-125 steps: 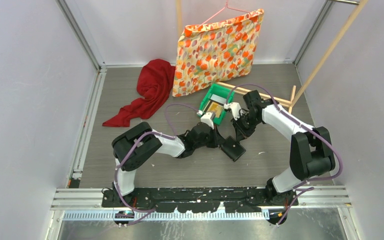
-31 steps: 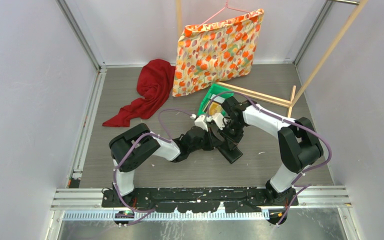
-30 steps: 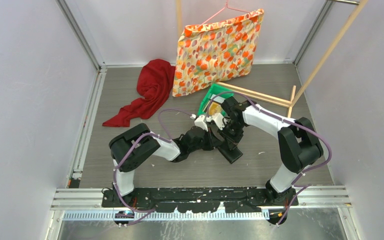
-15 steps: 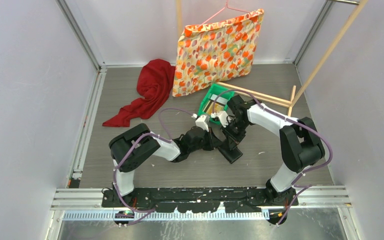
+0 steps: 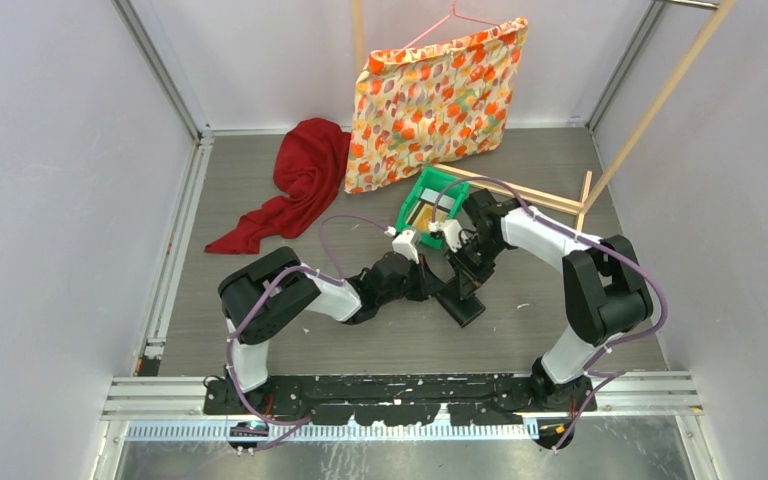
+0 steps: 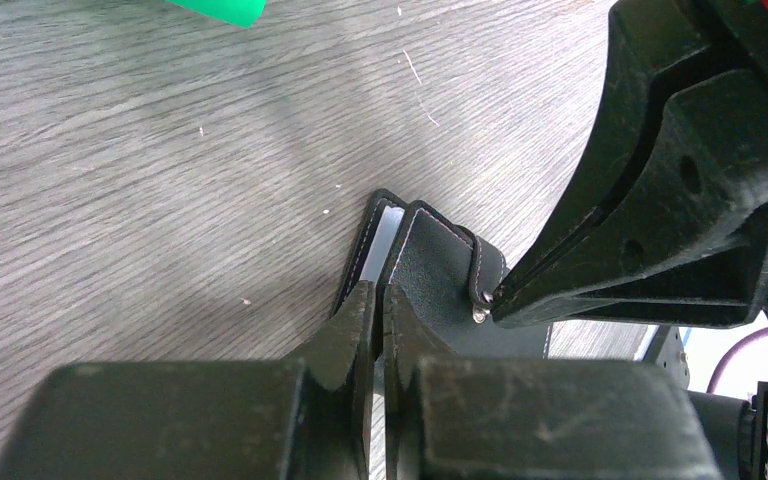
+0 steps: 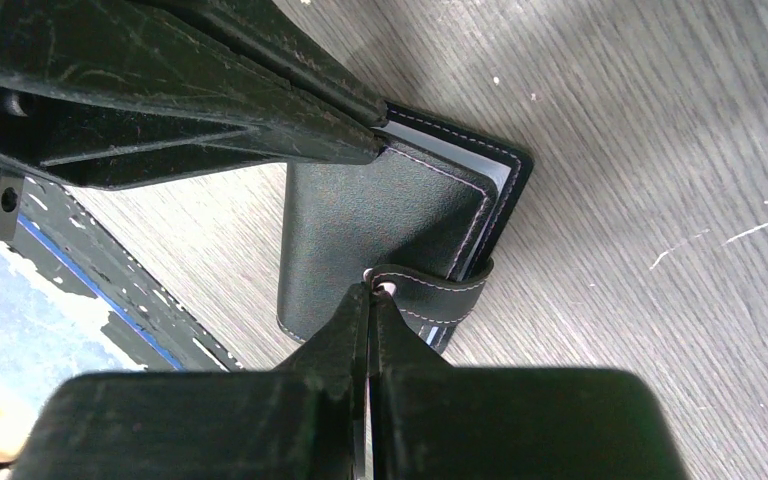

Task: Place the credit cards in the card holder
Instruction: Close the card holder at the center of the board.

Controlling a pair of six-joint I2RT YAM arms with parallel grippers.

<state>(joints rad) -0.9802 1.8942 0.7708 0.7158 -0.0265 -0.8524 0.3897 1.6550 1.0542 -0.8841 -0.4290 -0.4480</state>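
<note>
My left tool (image 6: 380,292) is pinching shut on one edge of the holder (image 6: 440,290), the two fingers pressing together with only a thin slit between them. My right tool (image 7: 370,290) is closing on the snap tab (image 7: 430,295), its tips gripping the tab right at the metal stud. The two tools are meeting over the holder from opposite sides, nearly touching each other in the top view, the left tool (image 5: 438,285) coming from the left and the right tool (image 5: 465,278) from the far side.

The holder (image 7: 380,230) is lying flat on the worktop (image 7: 660,150), folded, with the tab wrapping over the edge that is facing my right wrist camera. Pale page edges are showing along the side next to the tab. From above, the holder (image 5: 467,305) is sitting skewed to the worktop's edges, one corner pointing near-right; I cannot tell its long axis for certain, as the tools are covering part of it.

Just beyond the tools a green tray (image 5: 410,200) is resting on the worktop, holding the cards (image 5: 423,212), a yellow one showing.
</note>
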